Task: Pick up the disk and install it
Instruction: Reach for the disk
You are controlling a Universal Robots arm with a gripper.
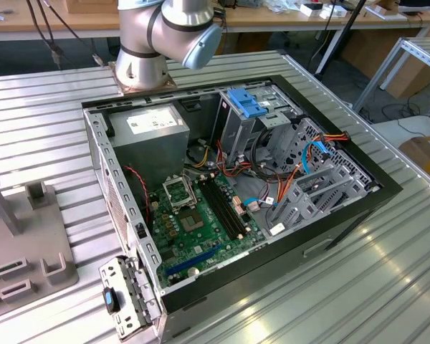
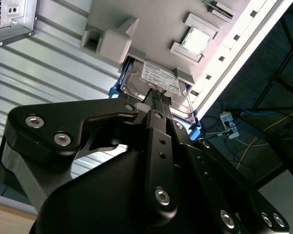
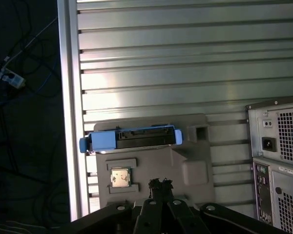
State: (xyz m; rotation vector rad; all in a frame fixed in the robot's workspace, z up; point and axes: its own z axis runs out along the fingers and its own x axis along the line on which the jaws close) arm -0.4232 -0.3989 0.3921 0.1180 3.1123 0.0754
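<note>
The gripper [image 2: 157, 96] is hovering just above the disk [image 3: 132, 139], which is sitting edge-up in a slot of the grey holder [image 3: 195, 170] on the table [image 3: 185, 58]. The fingers seem to be pressing together, gripping nothing. The pick-up looks to be at its approach stage, with the disk not yet grasped. The open case [image 1: 236, 193] is lying at the centre of the exterior view, with the holder at its lower left. A grasp would likely call for parting the fingers to straddle the disk's thin body.
</note>
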